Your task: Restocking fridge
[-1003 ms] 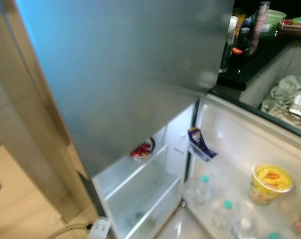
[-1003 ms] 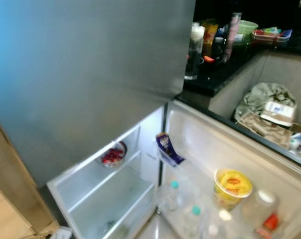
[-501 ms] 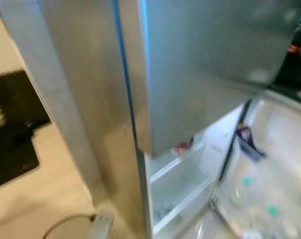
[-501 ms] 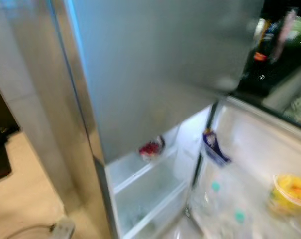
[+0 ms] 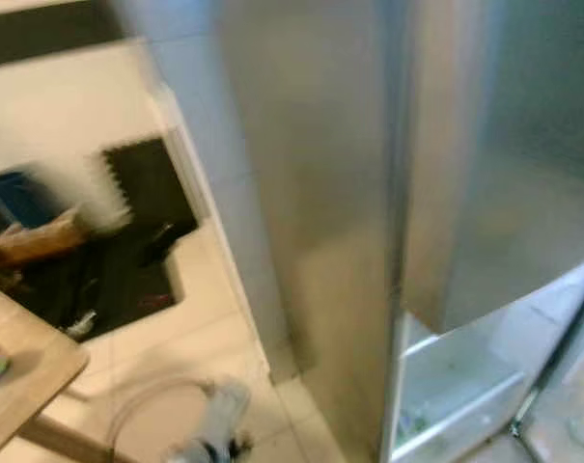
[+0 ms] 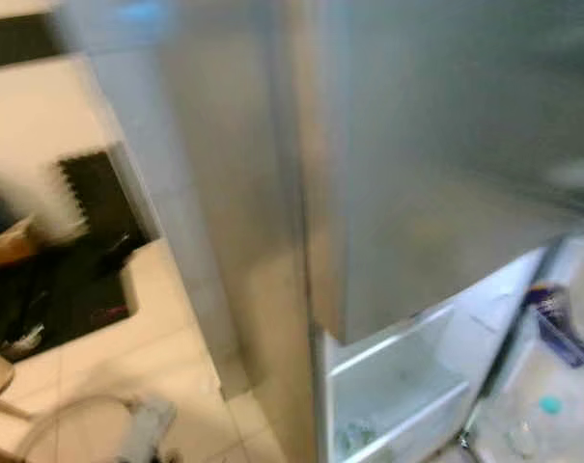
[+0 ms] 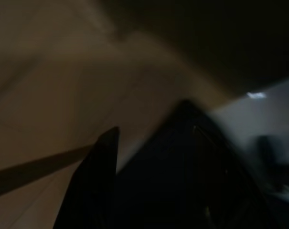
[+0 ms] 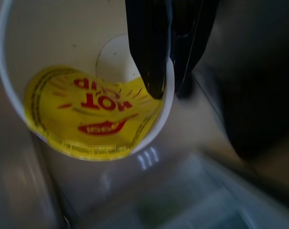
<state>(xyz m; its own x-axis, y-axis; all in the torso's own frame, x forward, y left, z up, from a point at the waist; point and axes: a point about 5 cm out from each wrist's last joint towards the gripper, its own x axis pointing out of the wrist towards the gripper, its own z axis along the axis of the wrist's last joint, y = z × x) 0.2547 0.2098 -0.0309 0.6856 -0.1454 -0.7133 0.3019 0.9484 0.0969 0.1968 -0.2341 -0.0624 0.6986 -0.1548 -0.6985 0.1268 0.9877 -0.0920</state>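
Fridge (image 5: 349, 193) blurred, steel door shut above, lower compartment open with a clear drawer (image 6: 398, 386). Right pincer (image 8: 165, 81) just over a yellow-lidded cup (image 8: 94, 114), fingers close together, one tip overlapping the rim; gripping or not, cannot tell. Left pincer (image 7: 149, 143) dark against pale floor, fingers (image 7: 94, 181) apart. Well away from both pincers: black mat (image 5: 137, 231), wooden tabletop (image 5: 21, 376), dark cable (image 5: 152, 405) on tiles.

My right gripper (image 8: 165, 90) ends in two long, glossy black fingers (image 8: 146, 45), tapering to blunt tips. My left gripper (image 7: 149, 157) looks matte black and wedge-shaped, heavily blurred in the dark.
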